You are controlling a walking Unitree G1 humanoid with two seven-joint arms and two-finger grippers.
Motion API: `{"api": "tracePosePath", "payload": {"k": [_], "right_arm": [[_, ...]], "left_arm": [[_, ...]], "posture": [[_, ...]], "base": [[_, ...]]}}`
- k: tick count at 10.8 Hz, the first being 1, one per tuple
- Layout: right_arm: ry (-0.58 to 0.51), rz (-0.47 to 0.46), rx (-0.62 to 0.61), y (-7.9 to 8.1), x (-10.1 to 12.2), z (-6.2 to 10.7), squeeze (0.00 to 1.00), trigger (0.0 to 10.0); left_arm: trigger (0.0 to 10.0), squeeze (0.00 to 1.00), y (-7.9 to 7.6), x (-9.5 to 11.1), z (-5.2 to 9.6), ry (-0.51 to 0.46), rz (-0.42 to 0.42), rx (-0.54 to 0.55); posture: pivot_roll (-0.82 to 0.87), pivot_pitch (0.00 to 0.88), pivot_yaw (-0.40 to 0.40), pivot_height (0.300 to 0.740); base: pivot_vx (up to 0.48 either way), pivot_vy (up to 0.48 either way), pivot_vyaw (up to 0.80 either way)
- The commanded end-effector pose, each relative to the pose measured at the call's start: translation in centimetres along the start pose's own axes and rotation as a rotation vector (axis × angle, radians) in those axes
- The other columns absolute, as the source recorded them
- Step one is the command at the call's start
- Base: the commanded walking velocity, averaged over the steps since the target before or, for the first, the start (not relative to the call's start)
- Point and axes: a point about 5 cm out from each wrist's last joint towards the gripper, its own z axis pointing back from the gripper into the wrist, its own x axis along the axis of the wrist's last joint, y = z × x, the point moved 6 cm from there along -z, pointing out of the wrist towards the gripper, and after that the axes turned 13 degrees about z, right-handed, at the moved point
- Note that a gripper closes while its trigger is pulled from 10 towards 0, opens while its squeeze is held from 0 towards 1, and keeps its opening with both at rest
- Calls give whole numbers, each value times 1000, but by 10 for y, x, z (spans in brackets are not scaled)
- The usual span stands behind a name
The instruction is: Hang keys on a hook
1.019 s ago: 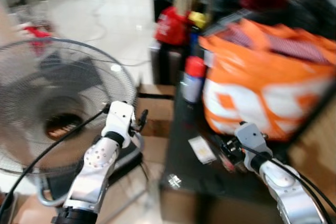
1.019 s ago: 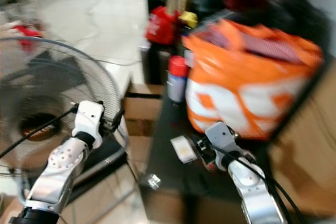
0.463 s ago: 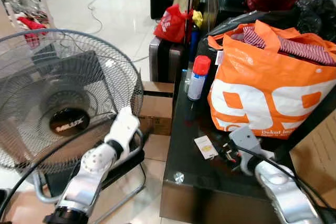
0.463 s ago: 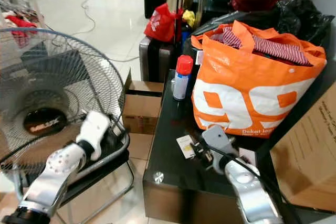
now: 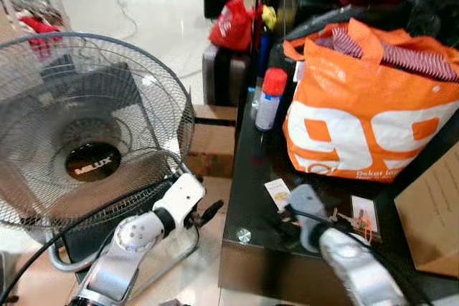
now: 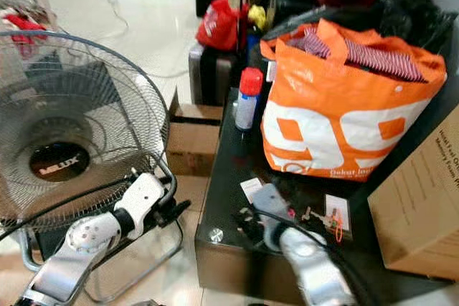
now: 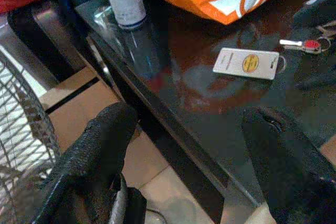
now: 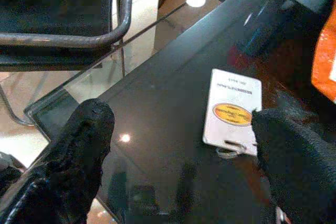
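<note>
A: so where's everything, going left to right?

B: fan (image 5: 90,134) on a black chair, then the left gripper (image 5: 209,212) hanging off the black table's (image 5: 247,206) left edge, fingers (image 7: 100,145) spread wide.

A: and the right one?

B: right gripper (image 8: 178,156) sits low over the front edge, also spread, by the white tag (image 8: 232,113). Keys (image 7: 302,45) lie flat near the front right corner, below the orange bag (image 5: 366,105). 1 spray can (image 5: 269,98) at the back.
</note>
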Motion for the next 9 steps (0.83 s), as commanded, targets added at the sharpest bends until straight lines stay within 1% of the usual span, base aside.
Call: {"api": "tracePosePath", "payload": {"k": [1, 2, 3, 4, 5, 6, 7, 9], "right_arm": [[70, -8, -79, -8, -9, -10, 0, 10000], [105, -48, -118, -12, -15, -12, 0, 10000], [141, -261, -145, -14, -22, -14, 0, 10000], [164, -333, -152, -14, -27, -14, 0, 10000], [200, -384, -168, -14, -35, -14, 0, 10000], [197, -426, -211, -21, -36, -17, 0, 10000], [174, -482, -252, -28, -33, -18, 0, 8980], [155, -544, -224, -26, -26, -22, 0, 9569]], "left_arm": [[10000, 0, 0, 2, 3, 4, 1, 2], [10000, 0, 0, 2, 4, 5, 1, 3], [10000, 0, 2, 2, 7, 7, 11, 10], [10000, 0, 2, 2, 8, 9, 19, 13], [10000, 0, 1, 0, 9, 17, 21, 7], [10000, 0, -1, 0, 8, 21, 23, 4], [10000, 0, -2, 0, 8, 21, 25, 3], [10000, 0, -2, 0, 8, 21, 35, -2]], "posture": [[-162, 110, -7, 740], [-162, 110, -7, 740], [-157, 128, -7, 740], [-158, 132, -7, 740], [-162, 147, -7, 740], [-165, 154, -9, 740], [-166, 158, -12, 740], [-164, 162, -15, 740]], "base": [[0, 0, 0], [0, 0, 0], [0, 0, 0], [0, 0, 0], [0, 0, 0], [0, 0, 0], [0, 0, 0], [0, 0, 0]]}}
